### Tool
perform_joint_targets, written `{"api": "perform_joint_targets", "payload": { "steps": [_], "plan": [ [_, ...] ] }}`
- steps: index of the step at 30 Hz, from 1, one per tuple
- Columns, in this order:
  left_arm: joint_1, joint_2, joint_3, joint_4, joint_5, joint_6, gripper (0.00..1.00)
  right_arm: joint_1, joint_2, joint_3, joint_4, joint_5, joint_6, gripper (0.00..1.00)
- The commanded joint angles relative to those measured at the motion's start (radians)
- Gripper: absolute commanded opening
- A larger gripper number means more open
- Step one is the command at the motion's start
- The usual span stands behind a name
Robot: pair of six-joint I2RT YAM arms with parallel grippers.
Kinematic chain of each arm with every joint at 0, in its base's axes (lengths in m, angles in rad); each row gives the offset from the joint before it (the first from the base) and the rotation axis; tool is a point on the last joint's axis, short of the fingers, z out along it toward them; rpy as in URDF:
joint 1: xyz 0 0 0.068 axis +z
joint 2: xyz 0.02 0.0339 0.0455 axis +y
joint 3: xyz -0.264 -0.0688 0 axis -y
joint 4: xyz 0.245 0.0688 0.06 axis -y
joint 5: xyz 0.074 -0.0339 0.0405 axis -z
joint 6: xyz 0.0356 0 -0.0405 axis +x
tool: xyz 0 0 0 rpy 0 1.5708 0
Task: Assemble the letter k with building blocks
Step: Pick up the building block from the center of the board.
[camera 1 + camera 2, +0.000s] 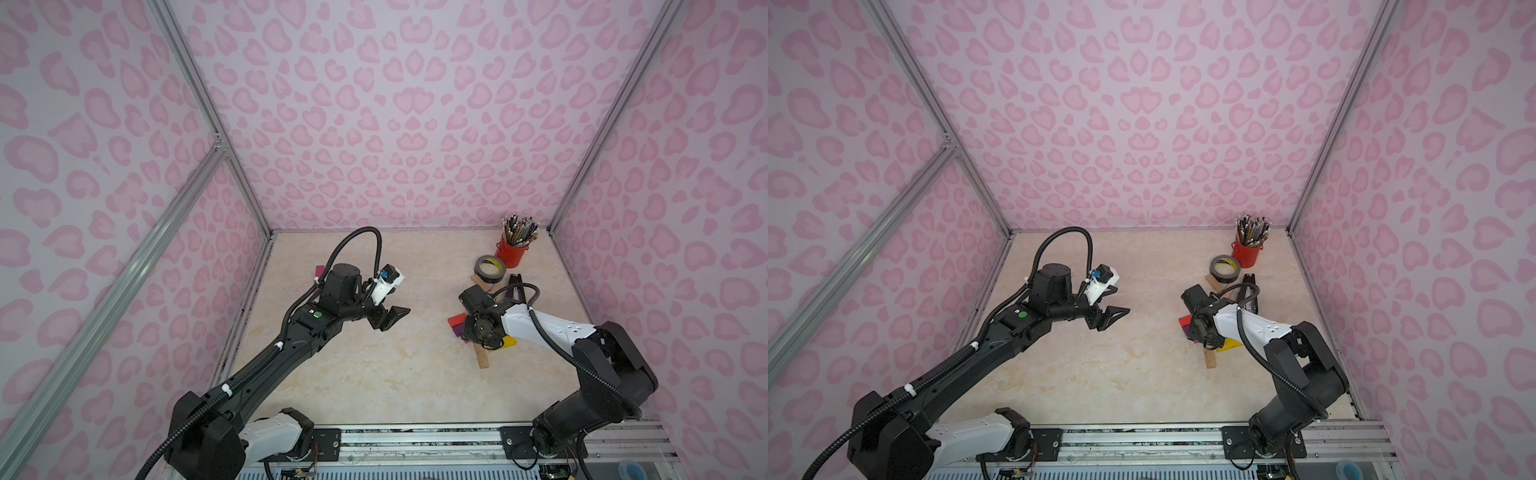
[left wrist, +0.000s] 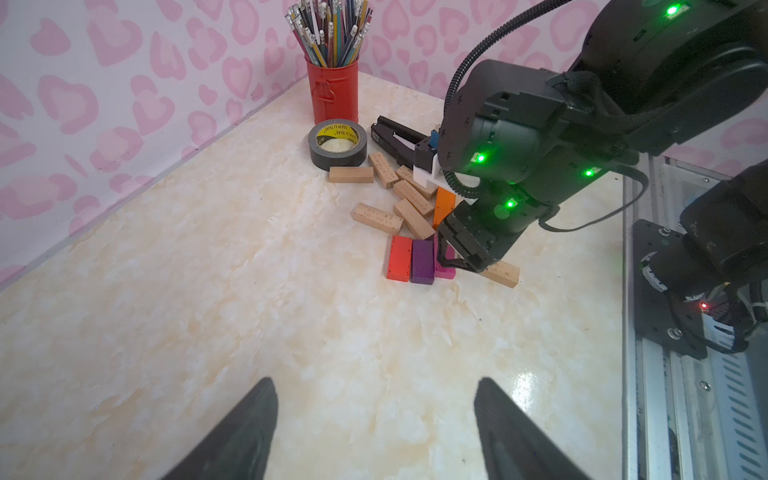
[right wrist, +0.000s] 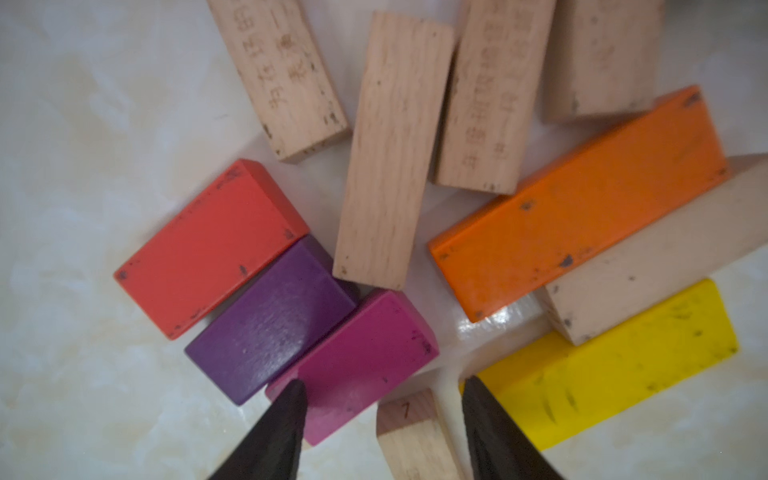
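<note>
The building blocks lie in a loose pile at the right of the table. In the right wrist view a red block (image 3: 212,249), a purple block (image 3: 270,320) and a magenta block (image 3: 365,353) lie side by side. An orange block (image 3: 577,203), a yellow block (image 3: 615,365) and several plain wooden blocks (image 3: 390,149) lie around them. My right gripper (image 3: 383,382) is low over the pile and open. It straddles the magenta block's end and a wooden block marked 7 (image 3: 411,432). My left gripper (image 2: 376,386) hangs open over bare table, left of the pile. Another magenta block (image 1: 319,272) shows behind the left arm.
At the back right stand a red cup of pencils (image 1: 512,253), a grey tape roll (image 1: 490,268) and a black stapler (image 1: 517,286), close behind the pile. Pink patterned walls enclose three sides. A metal rail (image 1: 415,432) runs along the front.
</note>
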Motion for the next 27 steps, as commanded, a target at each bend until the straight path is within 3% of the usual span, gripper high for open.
{"api": "perform_joint_targets", "payload": {
  "steps": [1, 7, 15, 24, 27],
  "plan": [
    [0.003, 0.004, -0.002, 0.011, 0.018, 0.014, 0.77, 0.0, 0.022, -0.014, 0.012, -0.001, -0.007, 0.65],
    [0.005, 0.018, 0.003, 0.005, 0.019, 0.014, 0.77, 0.0, 0.037, -0.007, 0.028, -0.01, -0.003, 0.7],
    [0.009, 0.022, 0.001, 0.001, 0.012, 0.015, 0.77, -0.005, 0.006, -0.035, 0.027, 0.003, 0.006, 0.53],
    [0.011, 0.033, 0.006, -0.016, 0.01, 0.015, 0.77, -0.016, -0.017, -0.061, 0.024, -0.003, 0.02, 0.54],
    [0.01, 0.036, 0.008, -0.027, 0.007, 0.014, 0.77, -0.017, -0.01, -0.058, 0.025, 0.001, 0.021, 0.46]
  ]
}}
